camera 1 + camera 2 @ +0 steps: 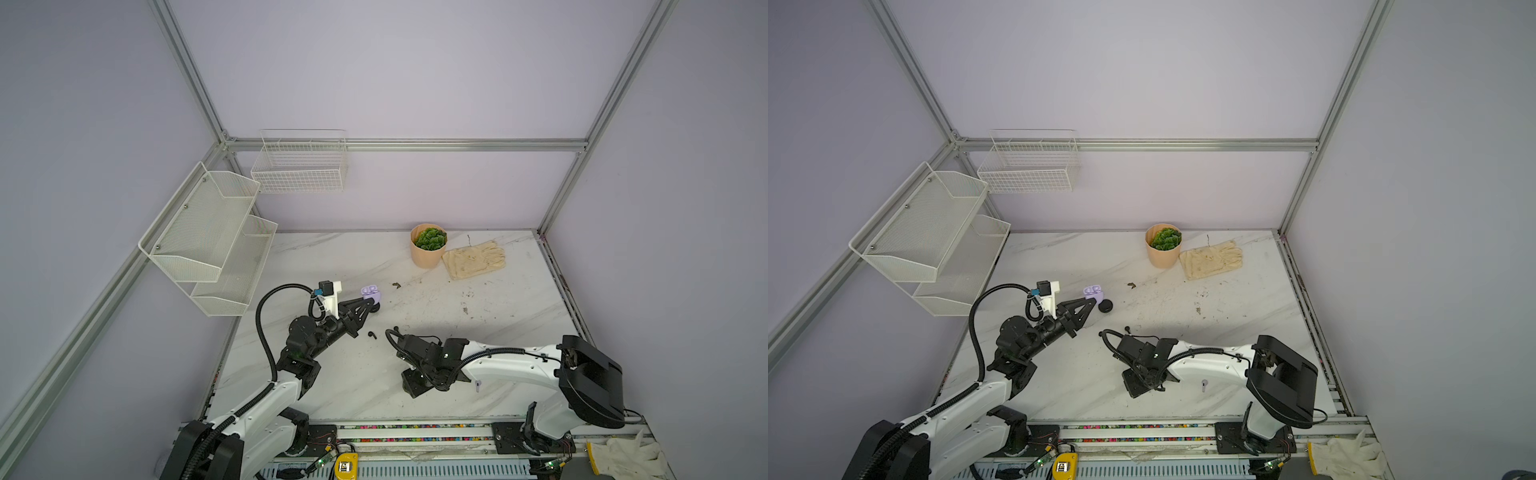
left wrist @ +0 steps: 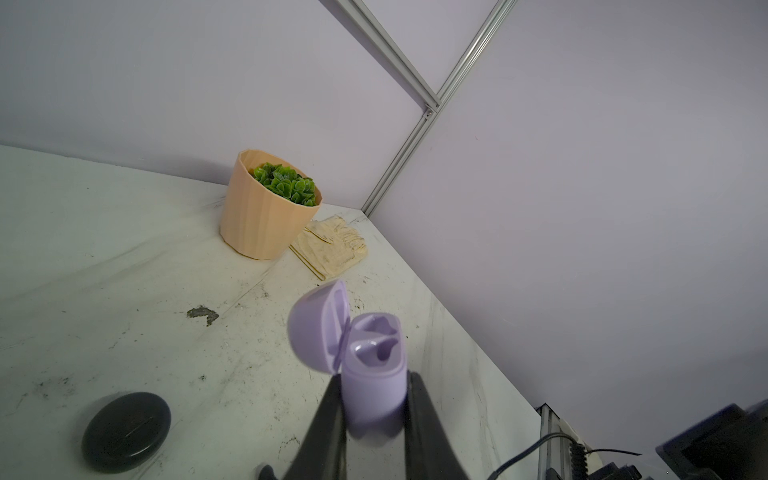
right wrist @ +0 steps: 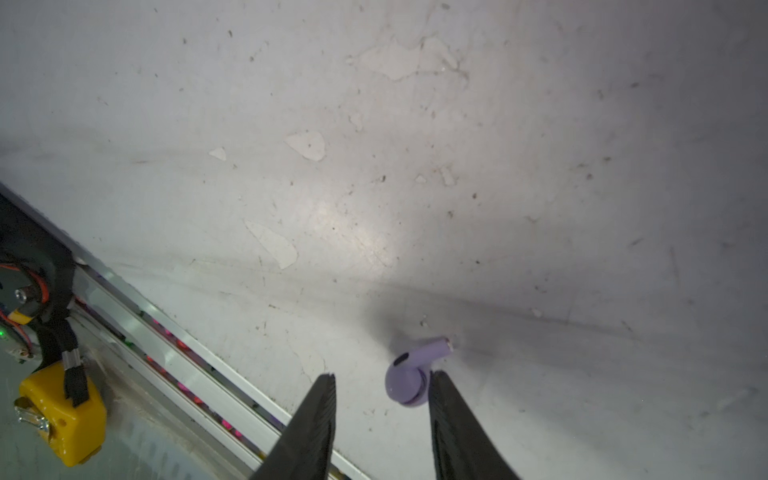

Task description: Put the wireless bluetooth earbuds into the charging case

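My left gripper (image 2: 372,380) is shut on the lilac charging case (image 2: 374,374) and holds it upright with its lid open and both wells empty. In both top views the case (image 1: 370,292) (image 1: 1093,292) is at the left middle of the table. A closed black puck case (image 2: 126,432) (image 1: 1105,306) lies beside it. A black earbud (image 1: 371,334) lies loose between the arms. My right gripper (image 3: 382,376) is open and low over the table near the front rail. A lilac earbud (image 3: 409,380) lies between its fingers and touches one of them. A lilac earbud (image 1: 478,385) (image 1: 1204,385) lies under the right forearm.
A peach pot with a green plant (image 1: 428,247) and a cream glove (image 1: 473,259) stand at the back. White wire baskets (image 1: 208,241) (image 1: 299,166) hang on the left and back walls. The front rail (image 1: 415,432), a yellow block (image 3: 62,419) and a white glove (image 1: 623,457) line the front edge.
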Controlling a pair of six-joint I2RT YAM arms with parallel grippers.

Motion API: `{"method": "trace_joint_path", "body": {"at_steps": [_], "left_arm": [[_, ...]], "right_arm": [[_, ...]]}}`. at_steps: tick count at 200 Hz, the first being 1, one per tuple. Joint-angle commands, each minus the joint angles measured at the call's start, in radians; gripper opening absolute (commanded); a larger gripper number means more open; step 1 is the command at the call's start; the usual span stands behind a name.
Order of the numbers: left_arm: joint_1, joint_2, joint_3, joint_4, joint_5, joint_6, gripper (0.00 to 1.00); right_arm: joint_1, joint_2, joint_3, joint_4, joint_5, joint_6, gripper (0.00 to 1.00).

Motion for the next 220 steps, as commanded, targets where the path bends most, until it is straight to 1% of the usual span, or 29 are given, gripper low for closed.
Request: {"method": "trace_joint_path", "body": {"at_steps": [1, 12, 30, 47, 75, 94, 144, 176, 220], "left_arm": [[-0.003, -0.015, 0.004, 0.053, 0.015, -0.004, 0.00], [-0.003, -0.015, 0.005, 0.053, 0.017, -0.004, 0.00], [-0.003, -0.010, 0.006, 0.055, 0.018, -0.005, 0.00], [-0.003, -0.005, 0.009, 0.055, 0.020, -0.008, 0.00], [-0.003, -0.002, 0.011, 0.056, 0.019, -0.006, 0.00], [-0.003, -0.001, 0.011, 0.056, 0.018, -0.005, 0.00], [-0.003, -0.007, 0.008, 0.048, 0.015, -0.001, 0.00], [-0.003, -0.014, 0.008, 0.044, 0.014, 0.005, 0.00], [-0.003, -0.017, 0.008, 0.044, 0.017, 0.004, 0.00]], "right_arm": [[0.006, -0.037, -0.028, -0.046, 0.026, 0.037, 0.41], [0.006, -0.056, -0.031, -0.084, 0.057, 0.033, 0.40], [0.007, -0.098, -0.026, -0.173, 0.149, 0.024, 0.37], [0.021, -0.121, -0.034, -0.196, 0.191, 0.025, 0.35], [0.089, -0.088, -0.064, -0.148, 0.234, 0.056, 0.35], [0.111, -0.040, -0.083, -0.136, 0.257, 0.053, 0.35], [0.117, 0.030, -0.055, -0.090, 0.315, -0.002, 0.42], [0.117, 0.071, -0.020, -0.071, 0.328, -0.017, 0.44], [0.116, 0.133, 0.038, -0.047, 0.362, -0.084, 0.46]]}}
